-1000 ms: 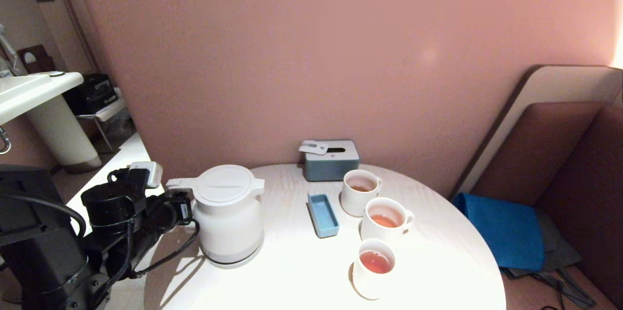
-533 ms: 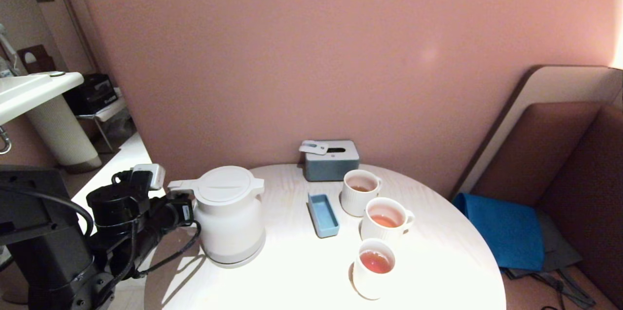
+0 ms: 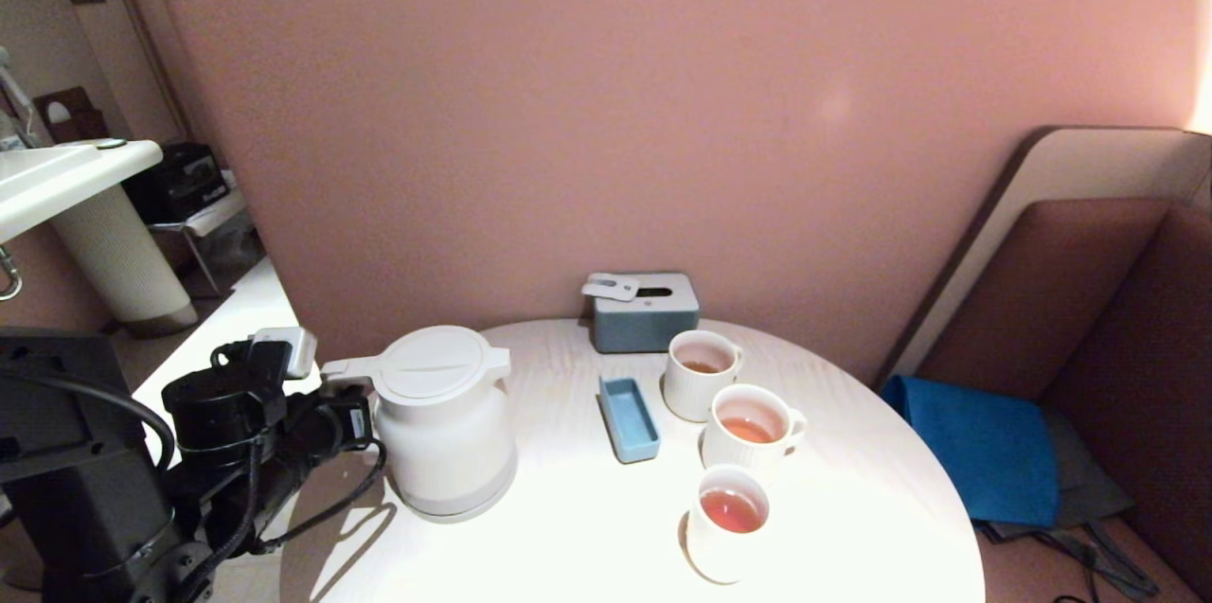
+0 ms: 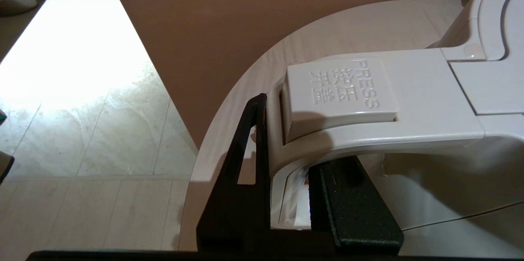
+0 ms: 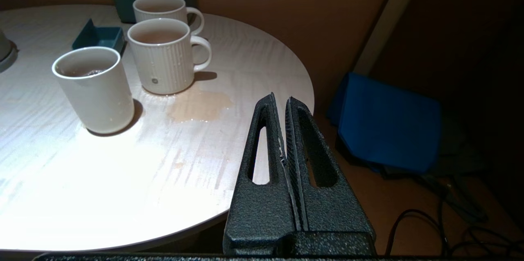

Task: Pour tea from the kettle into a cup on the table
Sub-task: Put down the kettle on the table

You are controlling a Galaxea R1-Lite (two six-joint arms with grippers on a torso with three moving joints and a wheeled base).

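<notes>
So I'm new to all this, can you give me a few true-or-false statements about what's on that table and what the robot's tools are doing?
1. The left tool grips the kettle by its handle. True.
2. The kettle is tipped over a cup. False: it stands upright on the table, apart from the cups.
3. All three cups hold tea. True: the far cup, middle cup and near cup each show orange-red liquid.
4. The right tool holds a cup. False: it is shut on nothing, off the table's edge.
5. The table is dry. False: a puddle lies beside the middle cup.
</notes>
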